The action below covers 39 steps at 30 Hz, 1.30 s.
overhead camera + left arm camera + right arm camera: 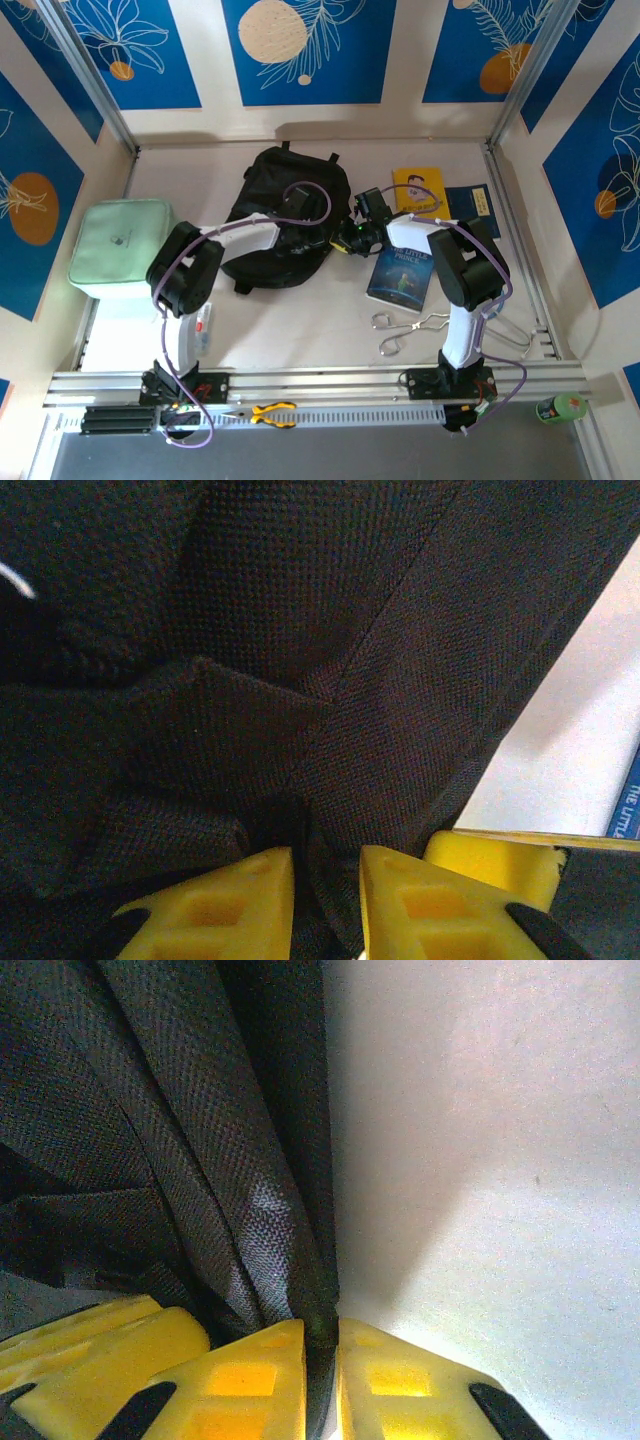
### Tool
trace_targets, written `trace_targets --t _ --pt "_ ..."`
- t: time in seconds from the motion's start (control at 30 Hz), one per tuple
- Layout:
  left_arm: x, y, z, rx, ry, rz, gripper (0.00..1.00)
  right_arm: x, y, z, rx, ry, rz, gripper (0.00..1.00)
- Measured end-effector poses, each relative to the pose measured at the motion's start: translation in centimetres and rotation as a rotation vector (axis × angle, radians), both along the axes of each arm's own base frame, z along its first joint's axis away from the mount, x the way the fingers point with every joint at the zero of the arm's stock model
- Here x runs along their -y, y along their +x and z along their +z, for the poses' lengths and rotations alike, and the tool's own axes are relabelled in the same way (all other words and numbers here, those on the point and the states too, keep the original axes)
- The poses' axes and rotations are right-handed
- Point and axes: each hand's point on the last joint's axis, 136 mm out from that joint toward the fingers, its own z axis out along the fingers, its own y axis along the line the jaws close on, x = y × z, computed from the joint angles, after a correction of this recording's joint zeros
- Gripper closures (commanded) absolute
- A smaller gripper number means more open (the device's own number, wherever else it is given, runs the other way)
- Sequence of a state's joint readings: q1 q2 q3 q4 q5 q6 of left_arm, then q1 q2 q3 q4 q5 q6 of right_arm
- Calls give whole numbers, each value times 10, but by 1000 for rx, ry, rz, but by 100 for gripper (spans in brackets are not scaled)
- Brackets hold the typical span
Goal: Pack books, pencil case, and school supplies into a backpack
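The black backpack (272, 205) lies in the middle of the table. My left gripper (318, 246) is at its near right edge, yellow jaws closing on a fold of the backpack fabric (330, 780). My right gripper (345, 240) sits right beside it, its fingers (265, 1370) pinching a bunched edge of the same backpack (200, 1160). The three books lie to the right: the blue "Little Prince" (400, 275), a yellow one (418, 188) and a navy one (470, 203). A sliver of the blue book (628, 805) shows past the fabric.
A mint-green pouch (120, 245) sits at the left. Metal scissors (410, 330) lie near the right arm's base, and a small marker-like item (203, 325) by the left arm. Yellow pliers (270, 412) rest on the front rail. A green bottle (560, 407) stands at the far right.
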<state>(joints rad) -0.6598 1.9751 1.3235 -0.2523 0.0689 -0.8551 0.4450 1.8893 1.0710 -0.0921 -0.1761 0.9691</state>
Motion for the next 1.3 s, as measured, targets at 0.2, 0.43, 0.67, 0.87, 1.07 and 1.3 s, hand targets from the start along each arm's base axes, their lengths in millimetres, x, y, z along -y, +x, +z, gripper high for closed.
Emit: trace_targets --t 0.2,0.43,0.67,0.87,1.07,1.3 --pt "4 6 -2 7 4 -5 80 0 0 0 4 -3 7 87" --pt "2 9 -3 24 24 -10 94 0 0 0 5 -5 7 88" --pt "0 6 2 19 26 -12 100 1 0 -1 5 -10 4 88" --pt "-5 -8 29 37 5 -40 99 0 0 0 5 -10 7 88" --pt "-14 -24 27 9 25 -54 97 -2 -2 0 -2 -14 12 88" --pt "-22 -33 28 0 54 -74 97 -1 -2 0 -6 -24 9 88"
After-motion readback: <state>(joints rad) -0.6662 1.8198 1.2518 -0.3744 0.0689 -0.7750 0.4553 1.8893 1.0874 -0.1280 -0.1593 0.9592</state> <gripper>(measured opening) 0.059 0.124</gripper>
